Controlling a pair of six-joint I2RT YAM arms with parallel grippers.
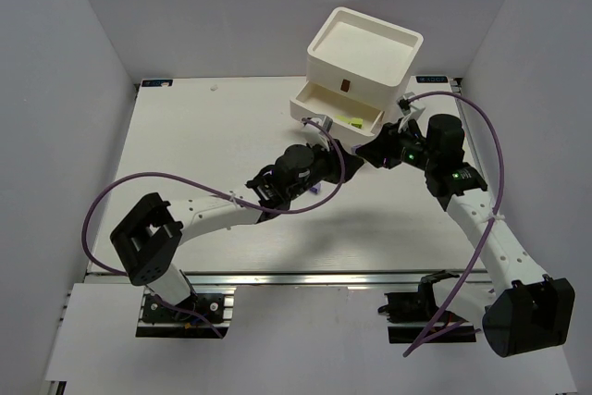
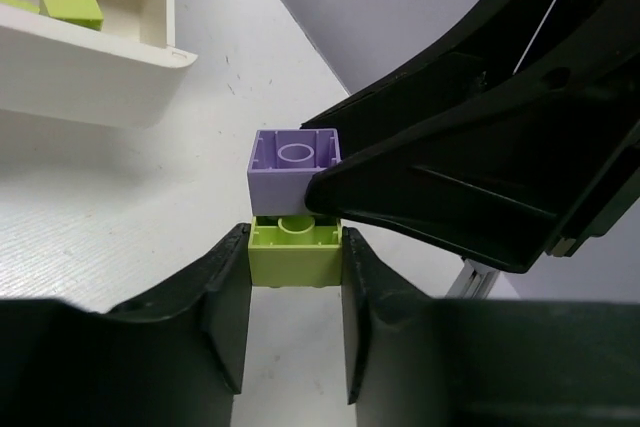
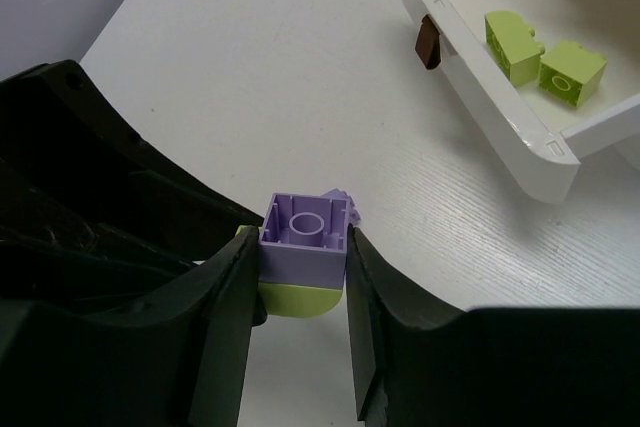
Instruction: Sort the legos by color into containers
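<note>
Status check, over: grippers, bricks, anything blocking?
Left gripper shut on lime brick. Right gripper shut on purple brick. Both bricks joined, near open drawer holding sorted lime bricks. Nothing seen blocking the drawer.

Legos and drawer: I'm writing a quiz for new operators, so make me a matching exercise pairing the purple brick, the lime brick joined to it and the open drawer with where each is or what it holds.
Things:
1. purple brick
2. lime brick
3. open drawer

Places or states:
A. contains two loose lime bricks
B. clamped in the left tool
C. clamped in the right tool

Pairs: 1-C, 2-B, 3-A
</note>
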